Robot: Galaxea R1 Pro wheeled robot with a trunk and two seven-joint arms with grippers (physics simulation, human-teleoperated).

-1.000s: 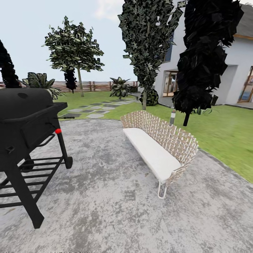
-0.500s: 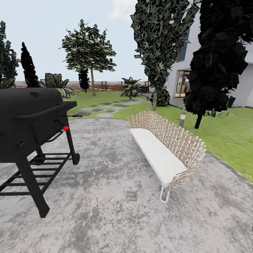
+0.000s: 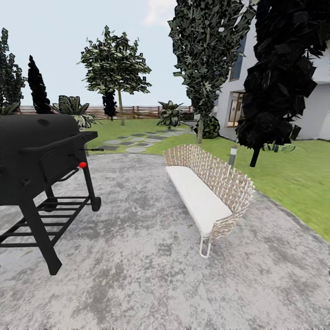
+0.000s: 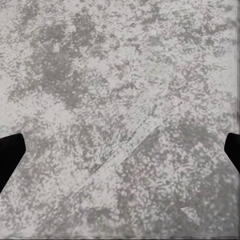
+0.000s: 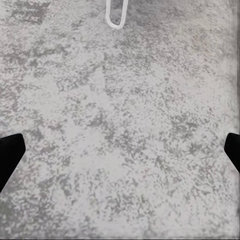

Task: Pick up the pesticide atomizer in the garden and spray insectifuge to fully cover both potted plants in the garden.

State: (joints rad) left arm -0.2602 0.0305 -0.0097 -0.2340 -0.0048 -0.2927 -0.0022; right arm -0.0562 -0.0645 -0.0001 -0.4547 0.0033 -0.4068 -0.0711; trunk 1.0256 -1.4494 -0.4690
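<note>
Grey mottled paving [image 3: 151, 256] was seen across the lower half of the head view, with a black barrel grill on a wheeled frame [image 3: 39, 165] at the left and a woven cane bench with a white cushion [image 3: 206, 192] right of centre. Beyond them, in the upper middle of the frame, a green lawn with grey stepping stones [image 3: 133, 140] was backed by a brown slatted fence [image 3: 137, 110] and trees.

The slim dark green pesticide atomizer and the two small potted plants could not be made out anywhere. A small grey-topped post [image 3: 233, 155] behind the bench was too indistinct to be identified.

The left gripper [image 4: 120, 150] was shown with its dark fingertips at opposite edges of the left wrist view, spread wide over bare paving and holding nothing. The right gripper [image 5: 120, 150] was likewise spread and empty over the paving, with a white looped bench leg [image 5: 115, 14] at the top of that view.

The step in hand was judged to be the approach. It would be done well if the base were backed away from grill and bench while turning left, with both arms kept tucked clear of the bench leg.
</note>
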